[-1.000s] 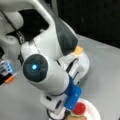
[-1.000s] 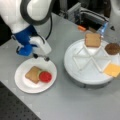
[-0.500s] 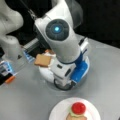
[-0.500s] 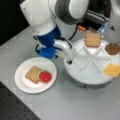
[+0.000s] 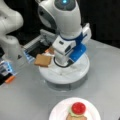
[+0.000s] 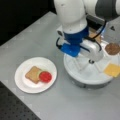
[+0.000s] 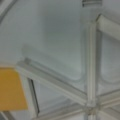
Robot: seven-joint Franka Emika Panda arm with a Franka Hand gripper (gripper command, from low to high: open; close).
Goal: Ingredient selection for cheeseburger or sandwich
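- Directly above the white segmented tray [image 6: 82, 75] hangs the gripper [image 6: 91, 61]; whether it is open or closed cannot be told.
- On the white plate [image 6: 22, 82] lies the sandwich [image 6: 38, 75]: toast, green disc, red disc on top.
- Cheese square [image 6: 112, 69], patty [image 6: 112, 48] and toast [image 5: 43, 60] sit in the tray.
- Everything stands on a grey surface [image 6: 30, 45].

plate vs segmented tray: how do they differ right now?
The plate is flat and undivided; the segmented tray is raised, with ridges splitting it into compartments.
The plate carries a stacked sandwich of toast, green disc and red disc; the segmented tray holds loose pieces, a cheese square and a patty.
The arm hangs over the segmented tray, not the plate.
Both are white and round.
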